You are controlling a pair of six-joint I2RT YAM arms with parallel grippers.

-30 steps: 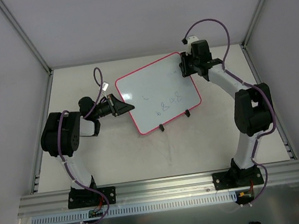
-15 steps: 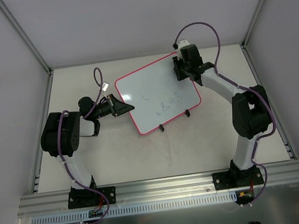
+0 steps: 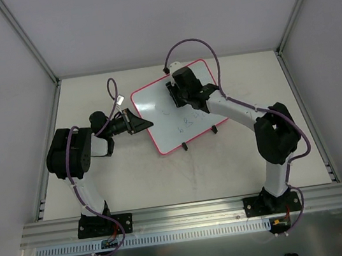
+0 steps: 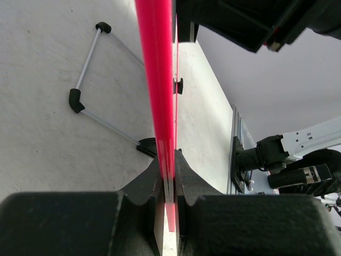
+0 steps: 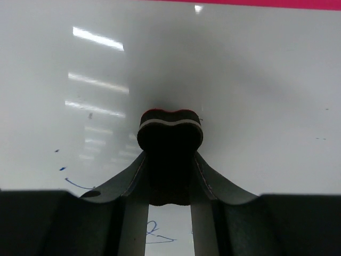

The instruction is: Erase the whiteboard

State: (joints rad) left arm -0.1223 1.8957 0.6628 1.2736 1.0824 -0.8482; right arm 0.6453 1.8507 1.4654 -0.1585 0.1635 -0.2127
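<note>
The left tool (image 3: 143, 122) grips the left edge of the whiteboard (image 3: 168, 133) on the worktop (image 3: 133, 178); the right tool (image 3: 175, 96) sits over its far half.

We see a beige table (image 3: 228, 164) walled by pale grey panels (image 3: 141, 16), 2 slanted metal posts (image 3: 24, 39) at its far corners, and a slotted aluminium rail (image 3: 190, 212) along its near edge.

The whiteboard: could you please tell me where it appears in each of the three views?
Top external: whiteboard mid-picture, partly under the right arm.
Left wrist: whiteboard edge-on, a vertical strip running down into the left claw.
Right wrist: fills the picture behind the eraser.
Shared landmark: its pink-red frame.
</note>
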